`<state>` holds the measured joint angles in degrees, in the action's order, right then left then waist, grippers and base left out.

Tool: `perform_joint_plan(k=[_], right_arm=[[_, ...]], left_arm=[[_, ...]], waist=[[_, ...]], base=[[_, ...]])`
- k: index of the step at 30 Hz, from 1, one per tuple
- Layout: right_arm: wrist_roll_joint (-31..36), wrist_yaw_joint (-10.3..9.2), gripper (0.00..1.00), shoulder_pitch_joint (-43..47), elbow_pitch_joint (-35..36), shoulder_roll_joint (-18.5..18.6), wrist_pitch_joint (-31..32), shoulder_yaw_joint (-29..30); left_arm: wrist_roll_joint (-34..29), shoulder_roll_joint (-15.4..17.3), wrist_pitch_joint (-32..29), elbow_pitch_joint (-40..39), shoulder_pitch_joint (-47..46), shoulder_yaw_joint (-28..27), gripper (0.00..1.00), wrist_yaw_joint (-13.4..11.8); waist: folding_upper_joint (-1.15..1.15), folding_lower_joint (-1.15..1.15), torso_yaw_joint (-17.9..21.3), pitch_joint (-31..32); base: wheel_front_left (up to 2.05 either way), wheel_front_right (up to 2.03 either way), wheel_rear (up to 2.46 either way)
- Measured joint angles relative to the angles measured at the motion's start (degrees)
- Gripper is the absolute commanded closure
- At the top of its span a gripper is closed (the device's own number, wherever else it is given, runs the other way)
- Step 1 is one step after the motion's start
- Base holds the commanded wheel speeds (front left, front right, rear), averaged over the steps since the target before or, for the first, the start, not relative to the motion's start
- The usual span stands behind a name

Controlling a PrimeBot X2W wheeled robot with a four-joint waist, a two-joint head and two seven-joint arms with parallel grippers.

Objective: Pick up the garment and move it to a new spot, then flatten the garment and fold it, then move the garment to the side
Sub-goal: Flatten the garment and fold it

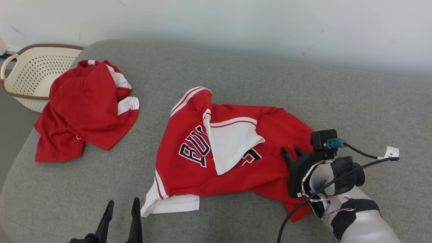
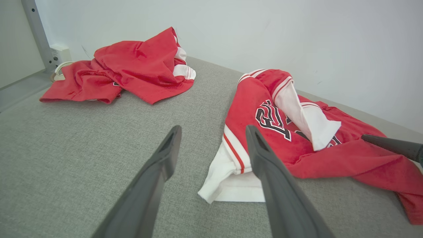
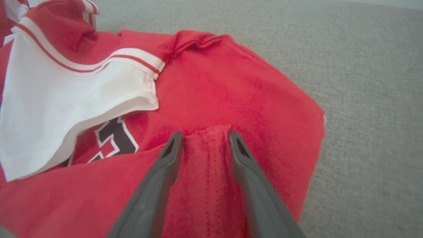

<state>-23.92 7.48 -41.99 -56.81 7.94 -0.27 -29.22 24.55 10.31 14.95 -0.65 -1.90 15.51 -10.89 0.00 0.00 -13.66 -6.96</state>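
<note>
The red garment point(image 1: 189, 168), white-trimmed with dark lettering, lies crumpled on the grey cushion point(image 1: 236, 77).

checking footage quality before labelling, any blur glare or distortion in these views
Head view: soft even light, no glare, garment sharp. Left wrist view: wide-angle stretch, left gripper near the lens slightly soft. Right wrist view: very close, the cloth a little soft, faint shadow under the white flap.

You're facing a plain white wall point(image 1: 236, 23) behind a grey fabric cushion point(image 1: 270, 84). A cream perforated basket point(image 1: 33, 74) sits past its left corner.
</note>
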Motion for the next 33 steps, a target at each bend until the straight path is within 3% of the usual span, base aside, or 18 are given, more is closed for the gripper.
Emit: perform_joint_plan(k=[9,19,25,33], right_arm=[[-0.93,0.00,1.00,-2.69,-1.07,0.59,-5.98,-3.65],[-0.24,0.01,1.00,-8.22,2.32,4.63,-13.14,-7.10],[-0.79,0.01,1.00,-6.76,8.62,6.68,-14.39,-9.16],[-1.34,0.01,1.00,3.21,22.49,9.90,-14.72,-8.39]], left_arm=[[-1.16,-1.52,0.00,1.27,0.07,-1.93,0.00,1.26],[-2.11,-2.38,0.05,1.97,0.73,-3.33,0.00,2.32],[-2.33,-2.85,0.05,2.23,1.94,-4.13,0.00,2.77],[-2.92,-3.42,0.07,1.71,2.36,-5.32,0.00,2.89]], waist=[[0.00,0.00,0.59,-0.03],[0.00,0.00,4.14,1.52],[0.00,0.00,6.94,2.19],[0.00,0.00,11.33,2.25]], base=[[0.00,0.00,0.00],[0.00,0.00,0.00],[0.00,0.00,0.00],[0.00,0.00,0.00]])
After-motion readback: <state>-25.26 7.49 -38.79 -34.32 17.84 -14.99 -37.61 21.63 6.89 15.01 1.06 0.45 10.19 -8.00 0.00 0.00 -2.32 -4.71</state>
